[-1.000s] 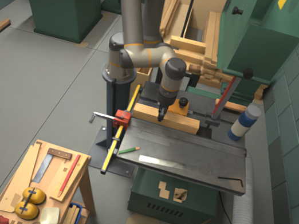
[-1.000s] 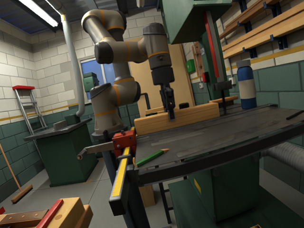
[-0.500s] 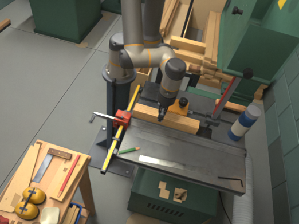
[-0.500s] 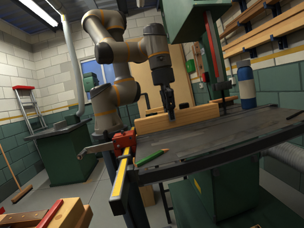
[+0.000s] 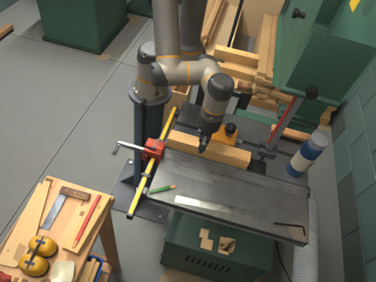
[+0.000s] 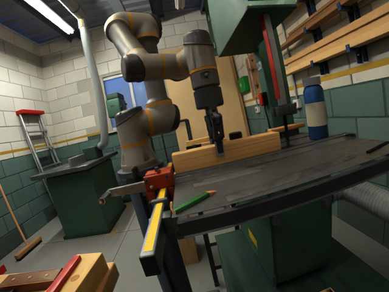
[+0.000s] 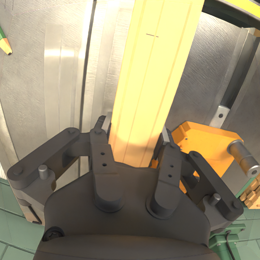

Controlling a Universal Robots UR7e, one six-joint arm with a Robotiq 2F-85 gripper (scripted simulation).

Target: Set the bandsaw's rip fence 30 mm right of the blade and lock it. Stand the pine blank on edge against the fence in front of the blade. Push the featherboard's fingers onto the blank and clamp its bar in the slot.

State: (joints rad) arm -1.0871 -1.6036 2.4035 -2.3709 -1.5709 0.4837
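The orange featherboard [image 5: 225, 133] [image 7: 206, 143] sits mostly hidden behind the pine blank, only its body and black knob [image 6: 235, 135] showing. The pine blank [image 5: 209, 149] [image 6: 226, 151] [image 7: 150, 72] stands on edge on the saw table, its long axis running from the red fence head [image 5: 154, 149] [image 6: 159, 182] toward the blade [image 5: 284, 123]. I grip the blank's top edge near its middle with my closed gripper [image 5: 202, 147] [image 6: 219, 147] [image 7: 135, 131], coming straight down from above. The fence body itself shows as a low grey metal bar along the blank's near side.
A blue and white canister [image 5: 307, 154] [image 6: 315, 108] stands at the table's far right corner. A green pencil [image 5: 162, 189] [image 6: 193, 201] lies near the front left edge, beside the yellow scale rail [image 5: 149, 166]. The red blade guard [image 6: 272, 56] rises behind the blank.
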